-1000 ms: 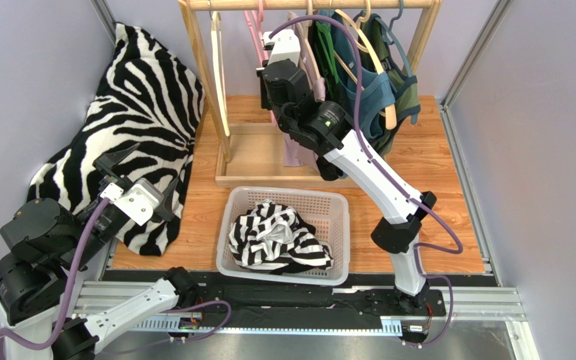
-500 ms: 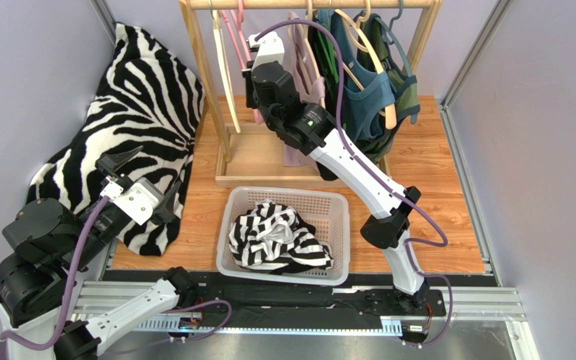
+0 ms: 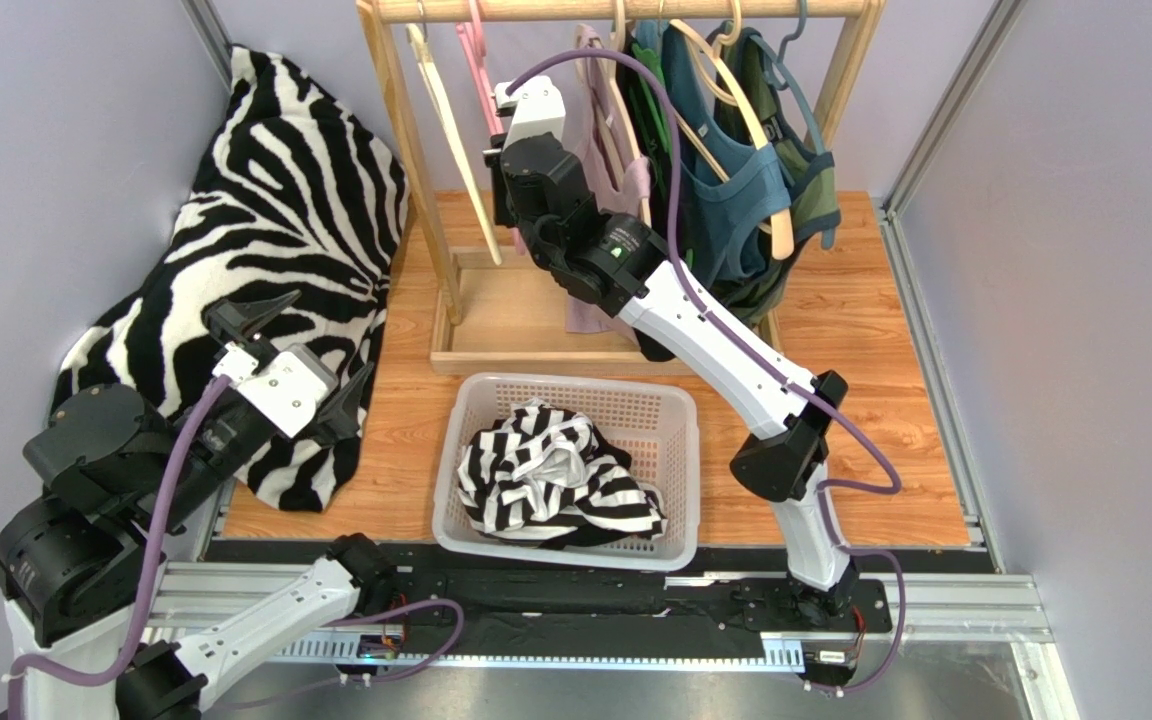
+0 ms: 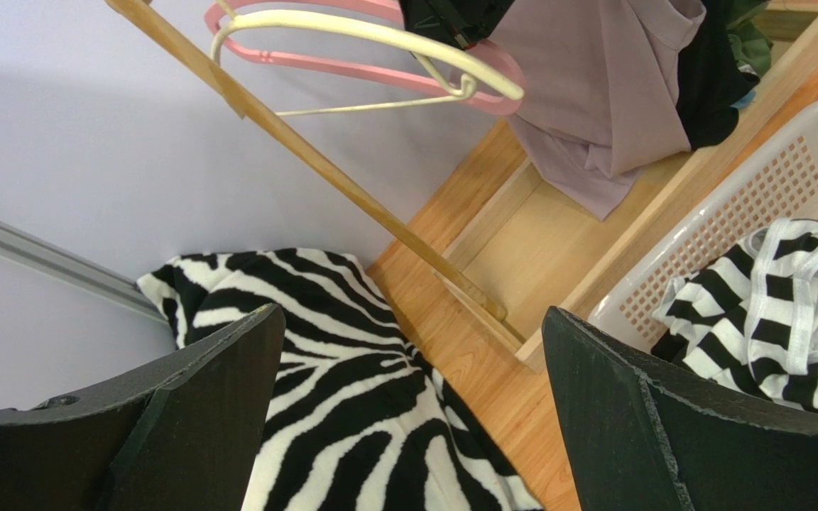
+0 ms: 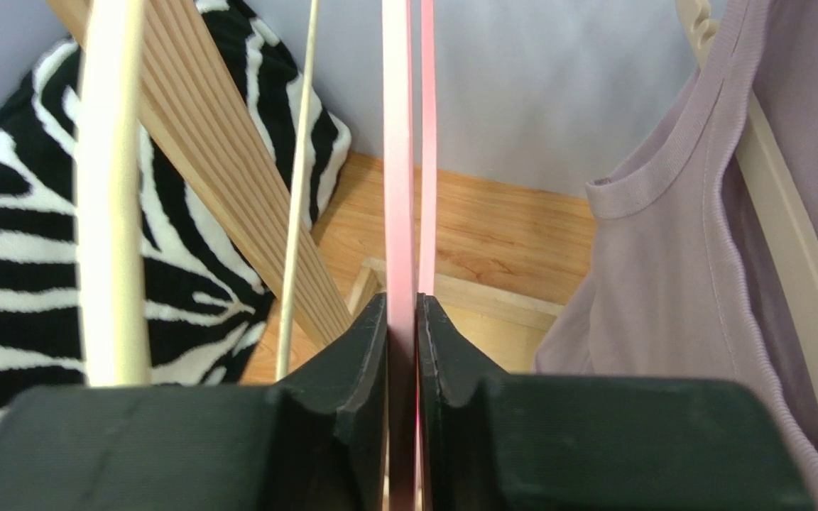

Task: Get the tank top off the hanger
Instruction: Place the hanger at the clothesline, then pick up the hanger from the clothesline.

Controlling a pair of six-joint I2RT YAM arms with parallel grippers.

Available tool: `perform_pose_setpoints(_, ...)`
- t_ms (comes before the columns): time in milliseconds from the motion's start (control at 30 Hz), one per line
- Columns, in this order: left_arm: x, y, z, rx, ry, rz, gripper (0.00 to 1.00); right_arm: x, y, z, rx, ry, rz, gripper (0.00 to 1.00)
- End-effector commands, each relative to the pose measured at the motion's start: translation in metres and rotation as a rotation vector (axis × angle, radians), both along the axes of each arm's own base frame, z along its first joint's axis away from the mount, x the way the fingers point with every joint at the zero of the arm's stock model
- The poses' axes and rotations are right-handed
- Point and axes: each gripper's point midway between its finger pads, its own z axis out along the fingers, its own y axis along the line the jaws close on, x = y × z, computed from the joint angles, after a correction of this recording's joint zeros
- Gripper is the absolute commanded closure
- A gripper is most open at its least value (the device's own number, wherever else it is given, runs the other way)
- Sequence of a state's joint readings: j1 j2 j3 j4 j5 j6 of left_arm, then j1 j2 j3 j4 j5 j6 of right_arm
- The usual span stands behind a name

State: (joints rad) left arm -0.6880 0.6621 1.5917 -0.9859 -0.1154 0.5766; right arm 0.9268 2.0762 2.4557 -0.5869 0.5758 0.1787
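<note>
my right end effector (image 5: 403, 309) is just starting to open around the bare pink hanger (image 5: 398, 128). its thin pink bars run straight up out of the pinch between the two black fingers. nothing hangs from that hanger, so i judge the grip was there to steer it along the wooden rail (image 3: 612, 9), away from the garment i want, not to strip anything off it.

the lilac tank top (image 5: 680, 277) is to the right of my right fingers, near but not touching them. it still hangs on its own cream hanger (image 5: 797, 266), whose arm shows through the armhole. its neckline and strap edge face me, and open air lies between the fabric and the pink bars. from above, the top is just beyond my right wrist, with the teal and green garments (image 3: 732, 165) crowded on its far side. that crowding is probably why the approach comes from the emptier left end of the rail.

to the left of my grip are another cream hanger (image 5: 109, 192) and the slanted rack leg (image 5: 221, 160).

my left end effector (image 4: 408, 319) holds nothing, fingers spread wide. it hovers over the zebra-print fabric (image 4: 349, 405), well apart from the rack, and looks across at it. the white basket (image 3: 642, 393) on the wooden surface (image 3: 898, 390) holds a striped garment (image 3: 552, 473) and sits just in front of the rack, which i take as the drop spot.
</note>
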Motion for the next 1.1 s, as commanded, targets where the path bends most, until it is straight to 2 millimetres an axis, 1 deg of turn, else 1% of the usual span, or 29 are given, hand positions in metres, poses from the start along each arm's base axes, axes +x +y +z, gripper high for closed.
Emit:
perform_pose_setpoints(0,0.009,-0.014,0.002,-0.04,0.052,-0.011,0.01,-0.019,-0.011,-0.019,-0.115,0.055,0.002,0.73)
perform_pose_setpoints(67,0.014,-0.018,0.002,-0.04,0.069,-0.008,0.01,-0.027,-0.012,-0.017,-0.137,0.053,0.014,0.63)
perform_pose_setpoints(100,0.015,-0.019,0.004,-0.042,0.069,-0.011,0.01,-0.033,-0.019,-0.004,-0.13,0.035,0.017,0.51)
perform_pose_setpoints(133,0.016,-0.02,0.006,-0.048,0.074,-0.01,0.01,-0.038,-0.023,0.003,-0.124,0.026,0.022,0.45)
perform_pose_setpoints(167,0.02,-0.024,0.005,-0.043,0.085,-0.01,0.01,-0.041,-0.026,0.005,-0.129,0.025,0.028,0.4)
perform_pose_setpoints(200,0.02,-0.025,0.009,-0.05,0.081,-0.011,0.01,-0.049,-0.036,0.021,-0.111,0.006,0.03,0.33)
perform_pose_setpoints(267,0.025,-0.029,0.008,-0.042,0.095,-0.015,0.01,-0.057,-0.048,0.035,-0.096,-0.007,0.033,0.25)
perform_pose_setpoints(300,0.025,-0.03,0.01,-0.044,0.092,-0.017,0.01,-0.065,-0.06,0.048,-0.079,-0.023,0.035,0.22)
perform_pose_setpoints(367,0.03,-0.033,0.011,-0.043,0.104,-0.014,0.01,-0.073,-0.069,0.059,-0.063,-0.036,0.043,0.19)
perform_pose_setpoints(400,0.03,-0.034,0.011,-0.043,0.108,-0.015,0.01,-0.081,-0.079,0.07,-0.043,-0.05,0.048,0.16)
perform_pose_setpoints(467,0.033,-0.038,0.011,-0.041,0.122,-0.02,0.01,-0.087,-0.085,0.077,-0.038,-0.059,0.061,0.15)
perform_pose_setpoints(500,0.033,-0.04,0.011,-0.045,0.128,-0.025,0.01,-0.091,-0.093,0.085,-0.029,-0.069,0.057,0.15)
perform_pose_setpoints(533,0.035,-0.042,0.009,-0.041,0.141,-0.026,0.01,-0.093,-0.097,0.087,-0.031,-0.074,0.056,0.15)
perform_pose_setpoints(600,0.034,-0.043,0.013,-0.052,0.142,-0.033,0.01,-0.096,-0.104,0.092,-0.026,-0.082,0.05,0.16)
perform_pose_setpoints(700,0.033,-0.044,0.013,-0.056,0.146,-0.038,0.01,-0.093,-0.112,0.089,-0.024,-0.07,0.034,0.18)
perform_pose_setpoints(733,0.032,-0.045,0.013,-0.055,0.15,-0.042,0.01,-0.089,-0.115,0.083,-0.03,-0.056,0.029,0.18)
perform_pose_setpoints(833,0.033,-0.045,0.009,-0.05,0.159,-0.039,0.01,-0.084,-0.118,0.076,-0.015,-0.034,0.026,0.18)
perform_pose_setpoints(967,0.031,-0.046,0.012,-0.065,0.159,-0.049,0.01,-0.074,-0.12,0.064,-0.003,0.0,0.015,0.18)
perform_pose_setpoints(1067,0.031,-0.047,0.012,-0.067,0.163,-0.053,0.01,-0.067,-0.125,0.06,0.007,0.014,0.002,0.18)
